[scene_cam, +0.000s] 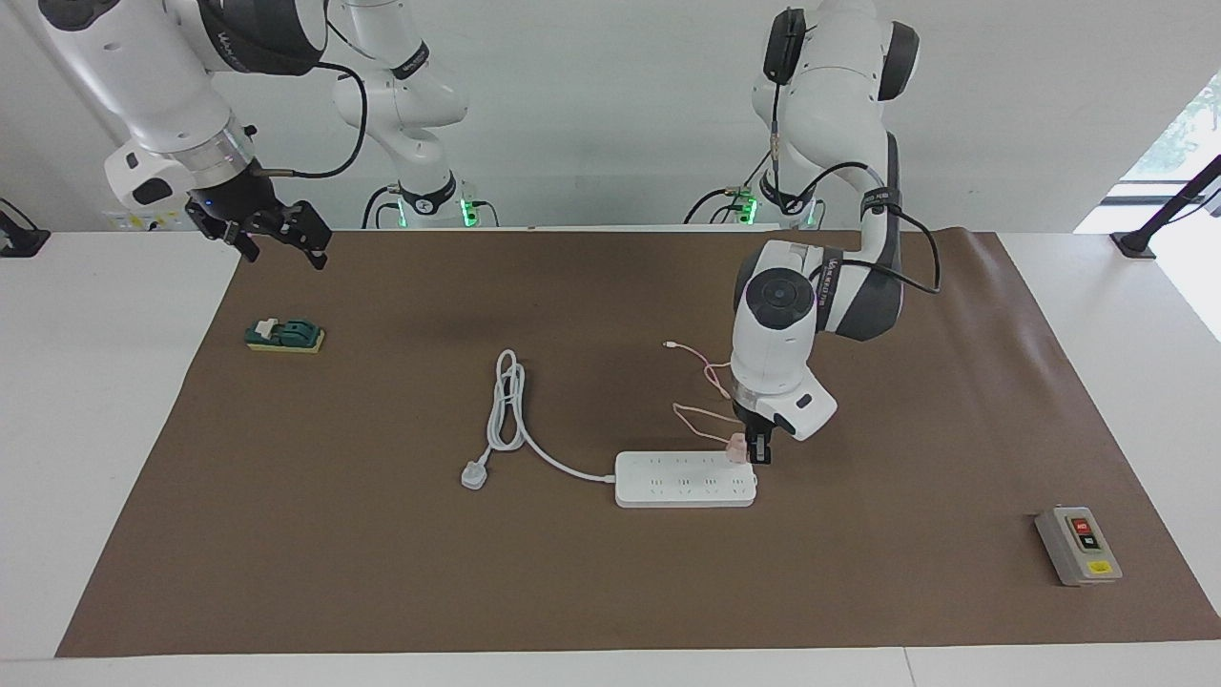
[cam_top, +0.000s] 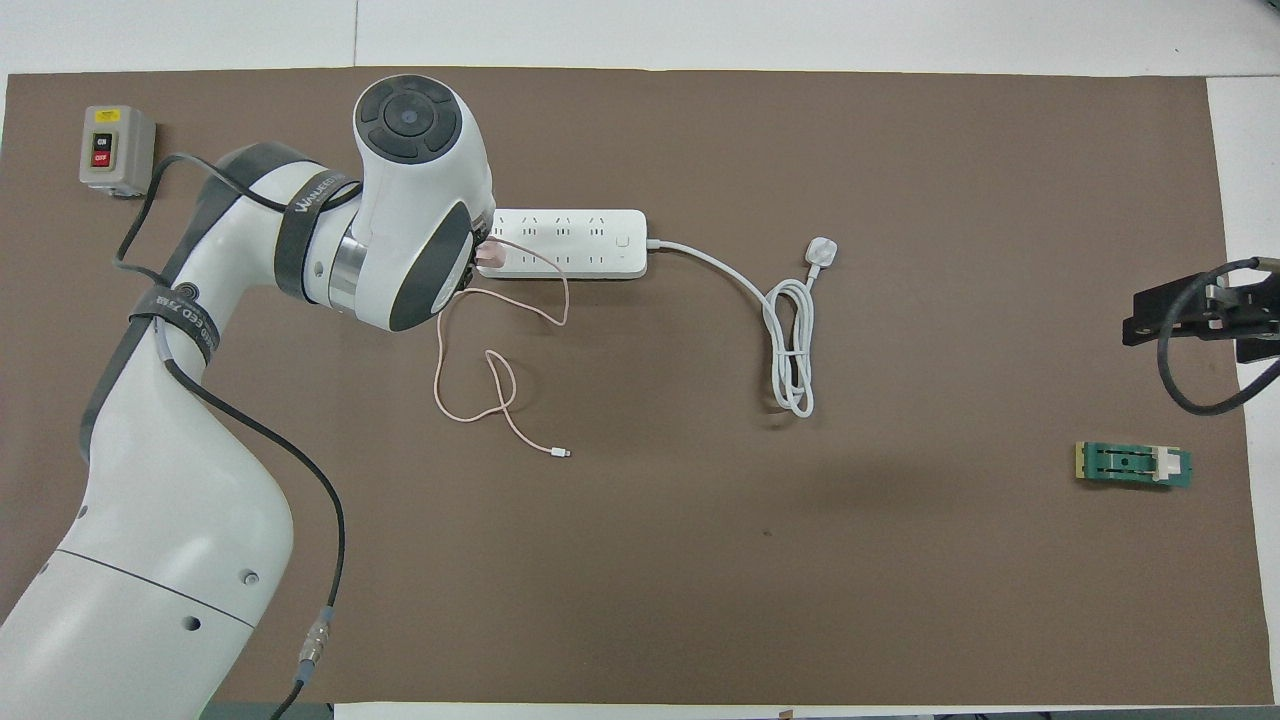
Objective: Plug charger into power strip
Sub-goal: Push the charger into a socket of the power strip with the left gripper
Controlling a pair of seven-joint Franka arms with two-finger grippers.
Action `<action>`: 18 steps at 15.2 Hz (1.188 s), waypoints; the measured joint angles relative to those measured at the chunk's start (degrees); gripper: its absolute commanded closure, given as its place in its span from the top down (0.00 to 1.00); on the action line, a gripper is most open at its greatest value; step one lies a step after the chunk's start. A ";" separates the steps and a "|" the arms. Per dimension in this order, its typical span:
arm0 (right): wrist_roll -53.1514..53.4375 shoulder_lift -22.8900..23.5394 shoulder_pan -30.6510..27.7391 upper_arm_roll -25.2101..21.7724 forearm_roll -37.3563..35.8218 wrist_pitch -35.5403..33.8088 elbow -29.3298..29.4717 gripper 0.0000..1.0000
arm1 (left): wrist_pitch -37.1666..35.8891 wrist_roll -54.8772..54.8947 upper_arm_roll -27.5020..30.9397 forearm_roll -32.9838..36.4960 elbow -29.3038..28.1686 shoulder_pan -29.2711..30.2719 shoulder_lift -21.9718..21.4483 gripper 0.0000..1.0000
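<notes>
The white power strip [scene_cam: 685,480] lies flat on the brown mat, also in the overhead view [cam_top: 580,245]. The pale pink charger [scene_cam: 735,447] sits on the strip's row of sockets nearer to the robots, at the end toward the left arm; it just shows in the overhead view [cam_top: 488,258]. My left gripper [scene_cam: 754,450] points straight down and is shut on the charger; from overhead the wrist hides it. The thin pink cable [scene_cam: 701,367] [cam_top: 500,390] loops on the mat nearer to the robots. My right gripper [scene_cam: 277,239] [cam_top: 1200,310] waits raised and open over the mat's edge.
The strip's thick white cord [scene_cam: 506,401] coils toward the right arm's end and finishes in a white three-pin plug [scene_cam: 474,474] [cam_top: 821,250]. A grey box with red and black buttons [scene_cam: 1078,546] [cam_top: 115,148] sits near the left arm's end. A green and yellow block [scene_cam: 284,335] [cam_top: 1133,464] lies below the right gripper.
</notes>
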 measured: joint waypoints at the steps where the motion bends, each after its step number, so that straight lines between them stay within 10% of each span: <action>1: 0.00 0.00 0.00 0.00 0.00 0.00 0.00 1.00 | 0.10 -0.56 -0.02 0.00 -0.04 0.00 0.00 0.00; 18: 0.00 0.00 0.00 0.00 0.00 0.00 0.00 1.00 | 0.23 -2.89 0.01 0.41 0.01 -0.39 0.43 0.00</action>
